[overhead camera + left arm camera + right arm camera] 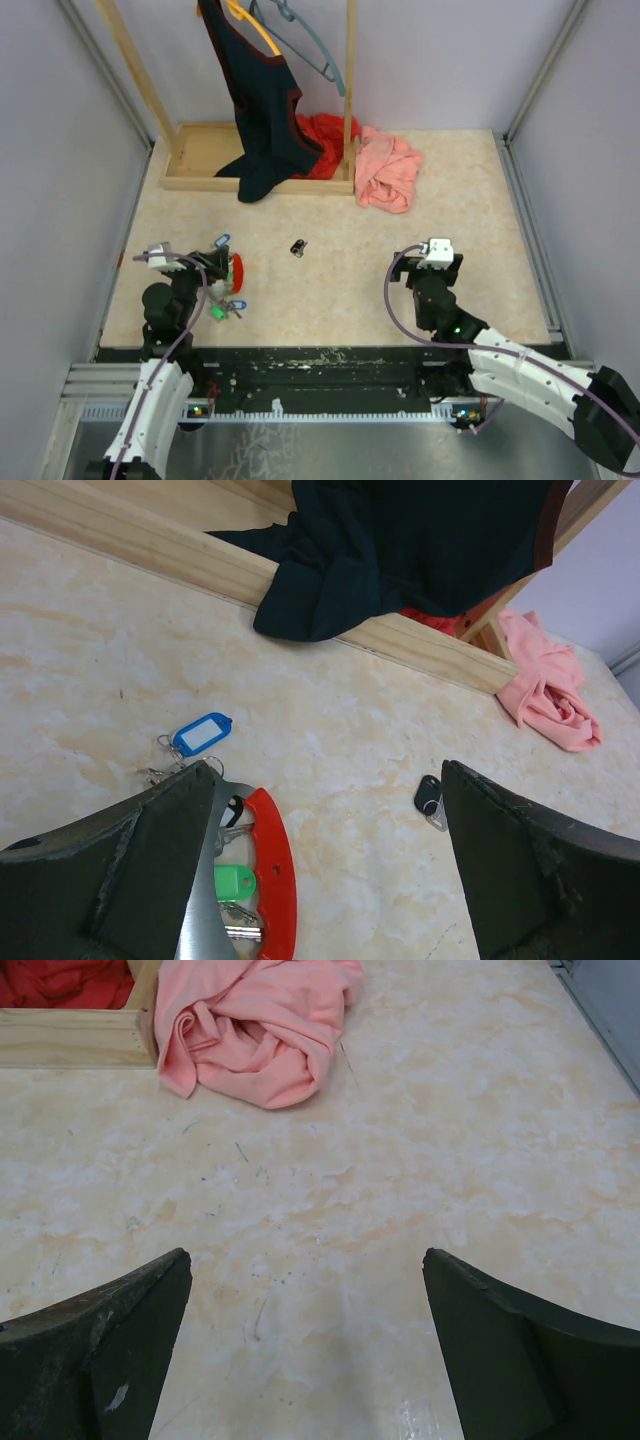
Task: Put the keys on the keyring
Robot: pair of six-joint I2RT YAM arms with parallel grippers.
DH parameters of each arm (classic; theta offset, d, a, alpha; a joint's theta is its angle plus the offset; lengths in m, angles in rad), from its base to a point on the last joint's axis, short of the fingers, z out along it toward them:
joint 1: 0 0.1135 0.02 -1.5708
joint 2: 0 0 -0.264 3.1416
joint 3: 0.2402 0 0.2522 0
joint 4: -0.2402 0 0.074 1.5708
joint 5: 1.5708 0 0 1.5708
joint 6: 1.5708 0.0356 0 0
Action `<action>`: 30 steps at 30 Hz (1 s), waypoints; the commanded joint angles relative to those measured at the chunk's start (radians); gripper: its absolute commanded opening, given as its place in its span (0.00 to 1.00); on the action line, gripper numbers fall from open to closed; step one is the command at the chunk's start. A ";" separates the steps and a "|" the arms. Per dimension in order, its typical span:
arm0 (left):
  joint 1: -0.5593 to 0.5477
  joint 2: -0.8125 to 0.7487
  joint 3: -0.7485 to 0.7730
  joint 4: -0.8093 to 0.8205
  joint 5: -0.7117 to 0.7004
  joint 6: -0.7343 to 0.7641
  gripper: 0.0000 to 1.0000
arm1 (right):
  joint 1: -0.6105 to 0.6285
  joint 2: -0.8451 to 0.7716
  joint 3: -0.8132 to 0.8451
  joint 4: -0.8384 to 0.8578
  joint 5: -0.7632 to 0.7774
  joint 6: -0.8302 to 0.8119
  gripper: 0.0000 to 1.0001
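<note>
Both pairs of jaws gape empty: left gripper (325, 780) hovers just beside the keyring (276, 865) and keys (200, 733), right gripper (305, 1260) well apart. A shallow pinch could skid the thin ring away.

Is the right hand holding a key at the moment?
No, the right hand is wide open over the table, with nothing between its two sides.

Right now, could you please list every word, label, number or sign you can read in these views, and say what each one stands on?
None can be read.
The blue key tag has a white label window, but it looks blank.
The green key tag shows no legible marks.
The dark key is too small to tell.
The pink cloth and the dark garment show no print.
</note>
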 commanded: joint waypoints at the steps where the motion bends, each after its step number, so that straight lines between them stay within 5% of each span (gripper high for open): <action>1: -0.005 0.001 -0.007 0.008 -0.012 -0.012 0.99 | -0.009 -0.007 0.028 0.031 -0.006 -0.011 0.99; 11: -0.005 0.100 -0.064 0.139 -0.035 -0.120 0.99 | -0.009 -0.004 0.030 0.031 -0.030 -0.016 0.99; 22: -0.004 0.316 0.098 -0.190 -0.248 -0.250 0.99 | -0.009 0.000 0.041 0.009 -0.092 0.002 0.99; 30: -0.005 0.505 0.143 -0.157 -0.156 -0.242 0.91 | -0.009 0.006 0.052 -0.001 -0.138 0.009 0.99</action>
